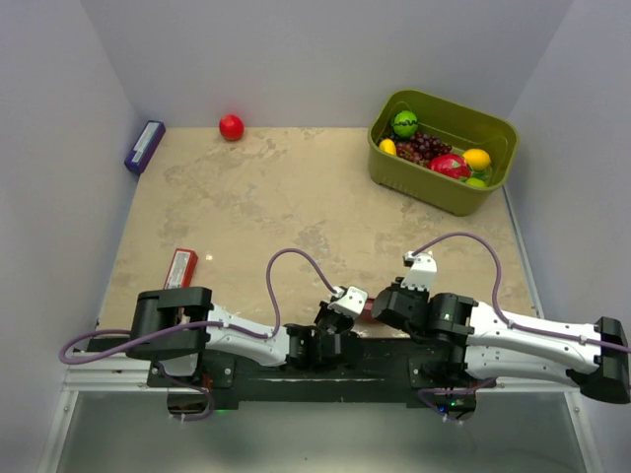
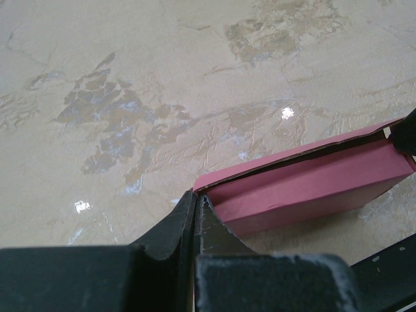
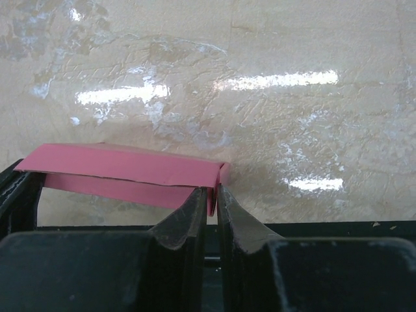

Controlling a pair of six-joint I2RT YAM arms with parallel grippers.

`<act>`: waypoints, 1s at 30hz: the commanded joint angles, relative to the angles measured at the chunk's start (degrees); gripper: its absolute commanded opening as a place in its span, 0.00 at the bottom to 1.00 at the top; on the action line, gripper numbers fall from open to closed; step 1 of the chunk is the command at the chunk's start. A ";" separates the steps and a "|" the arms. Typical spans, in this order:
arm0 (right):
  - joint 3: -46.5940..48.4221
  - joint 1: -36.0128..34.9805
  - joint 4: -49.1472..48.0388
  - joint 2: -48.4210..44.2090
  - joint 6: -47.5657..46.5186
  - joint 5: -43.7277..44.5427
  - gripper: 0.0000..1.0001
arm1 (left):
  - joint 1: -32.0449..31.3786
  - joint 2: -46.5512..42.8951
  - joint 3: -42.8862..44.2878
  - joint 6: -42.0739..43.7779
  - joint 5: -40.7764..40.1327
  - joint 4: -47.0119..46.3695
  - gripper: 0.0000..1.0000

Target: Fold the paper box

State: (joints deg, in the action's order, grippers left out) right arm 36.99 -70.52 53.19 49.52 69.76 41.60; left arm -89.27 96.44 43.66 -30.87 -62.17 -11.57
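The pink paper box (image 2: 305,188) lies partly folded, low over the table near its front edge, between my two grippers. In the top view only a sliver of it (image 1: 366,313) shows between the arms. My left gripper (image 2: 195,197) is shut, its tips pinching the box's left end corner. My right gripper (image 3: 212,195) is shut on a small pink end flap of the box (image 3: 123,169) at its right end. Each gripper shows as a dark shape at the far end of the box in the other wrist view. In the top view the left gripper (image 1: 347,318) and right gripper (image 1: 377,310) nearly meet.
A green basket (image 1: 434,192) of fruit stands at the back right. A red ball (image 1: 231,127) and a purple box (image 1: 144,146) lie at the back left. A red flat packet (image 1: 180,268) lies at the left near the left arm. Walls enclose the table.
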 commanded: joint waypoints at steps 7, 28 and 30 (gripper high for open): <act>0.89 -0.32 0.07 -0.21 2.75 4.97 0.17 | -0.81 6.30 -3.67 -3.40 20.95 13.32 0.00; -1.22 -0.93 -1.86 1.02 2.84 1.82 0.00 | -0.81 6.74 -2.97 -4.28 21.74 13.42 0.00; -1.75 -1.37 -1.16 1.20 4.33 1.38 0.00 | -0.81 6.83 -2.97 -4.55 21.83 13.51 0.00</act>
State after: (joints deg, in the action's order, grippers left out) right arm 36.82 -70.89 53.30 50.24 71.42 42.92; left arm -89.25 96.75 44.51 -30.94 -62.00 -10.07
